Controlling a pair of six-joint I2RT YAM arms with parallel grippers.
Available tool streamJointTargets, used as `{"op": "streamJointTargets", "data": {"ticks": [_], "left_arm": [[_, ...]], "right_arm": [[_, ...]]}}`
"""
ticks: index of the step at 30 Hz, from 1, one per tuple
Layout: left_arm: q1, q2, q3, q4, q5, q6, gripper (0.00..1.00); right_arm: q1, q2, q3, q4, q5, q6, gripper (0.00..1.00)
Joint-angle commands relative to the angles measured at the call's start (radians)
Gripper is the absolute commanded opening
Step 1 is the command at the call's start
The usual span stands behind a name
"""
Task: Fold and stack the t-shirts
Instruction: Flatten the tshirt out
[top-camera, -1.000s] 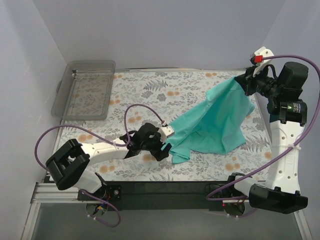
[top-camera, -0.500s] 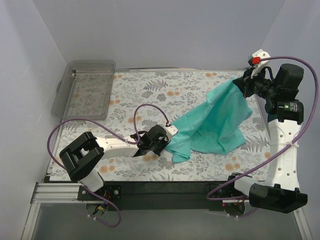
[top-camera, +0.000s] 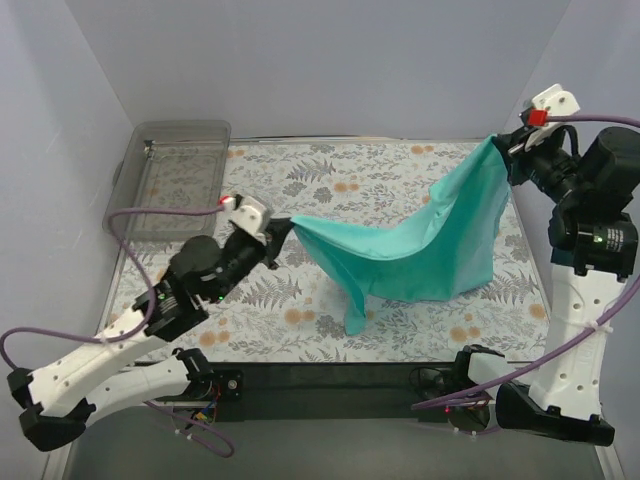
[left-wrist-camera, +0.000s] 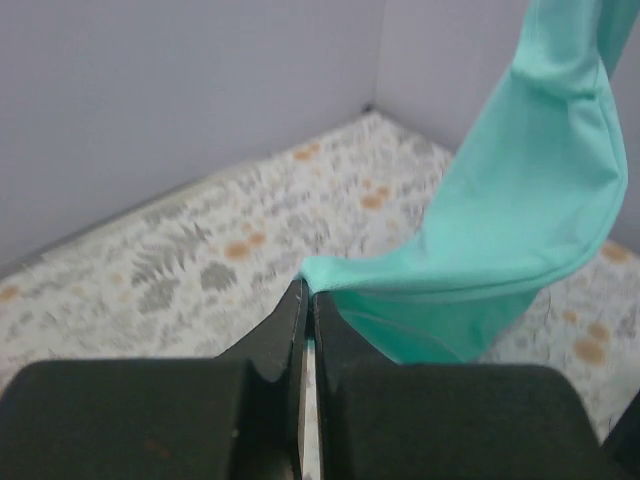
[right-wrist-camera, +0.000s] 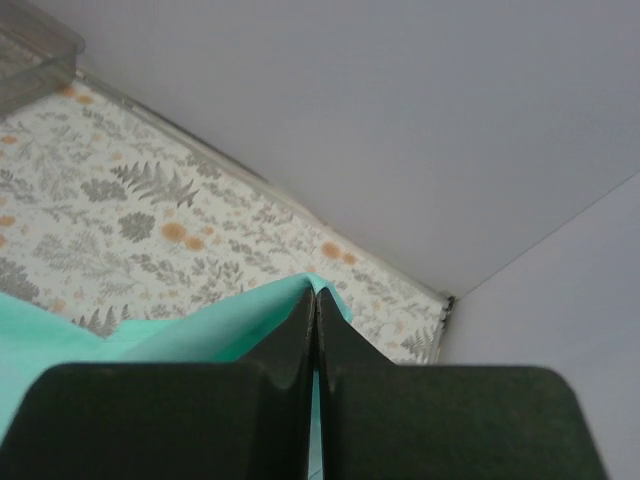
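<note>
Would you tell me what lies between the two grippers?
Only the teal shirt, sagging from the left gripper to the right gripper; the top view shows it.

No text, label, brand, number or sign can be read anywhere

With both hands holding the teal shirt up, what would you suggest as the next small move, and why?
Probably ease the left hand and right hand a little further apart. Each is shut on an edge of the t-shirt, which sags between them with a bunched tail hanging toward the table; more tension should help it lie flat.
</note>
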Motion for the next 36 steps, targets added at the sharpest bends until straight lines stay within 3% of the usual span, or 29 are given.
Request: {"op": "streamJointTargets", "data": {"ticks": [1,7,10,14,16,18,21,27,30,31,33,36], "left_arm": [[0.009,-0.066,0.117,0.002,-0.091,0.083,0.00],[0.009,-0.123,0.355,0.217,-0.036,0.145,0.00],[0.010,-0.132,0.441,0.308,0.077,0.134,0.00],[0.009,-0.144,0.471,0.370,0.088,0.136,0.00],[0.009,-0.153,0.442,0.423,0.019,0.166,0.00],[0.009,-0.140,0.418,0.487,-0.184,0.203,0.00],[0.009,-0.033,0.417,0.440,-0.359,0.248,0.00],[0.023,0.116,0.337,0.337,-0.435,0.196,0.00],[0.113,0.196,0.244,0.264,-0.350,0.032,0.00],[0.227,0.222,0.218,0.221,-0.228,-0.092,0.00],[0.410,0.315,0.120,0.222,-0.110,-0.192,0.00],[0.530,0.447,0.061,0.274,0.046,-0.311,0.00]], "right_arm": [[-0.004,-0.023,0.205,0.056,0.048,0.061,0.01],[-0.004,0.025,0.620,0.100,0.103,0.172,0.01],[-0.008,0.039,0.823,0.143,0.178,0.206,0.01],[-0.019,0.039,0.891,0.174,0.232,0.200,0.01],[-0.018,0.033,0.856,0.175,0.237,0.193,0.01],[-0.019,0.031,0.776,0.183,0.231,0.184,0.01],[-0.019,0.036,0.612,0.233,0.163,0.205,0.01],[-0.018,0.071,0.281,0.293,-0.012,0.241,0.01],[-0.019,0.089,0.063,0.356,-0.091,0.255,0.01],[-0.016,0.106,-0.055,0.381,-0.131,0.244,0.01],[-0.016,0.149,-0.157,0.477,-0.159,0.241,0.01],[-0.004,0.221,-0.356,0.635,-0.167,0.206,0.01]]}}
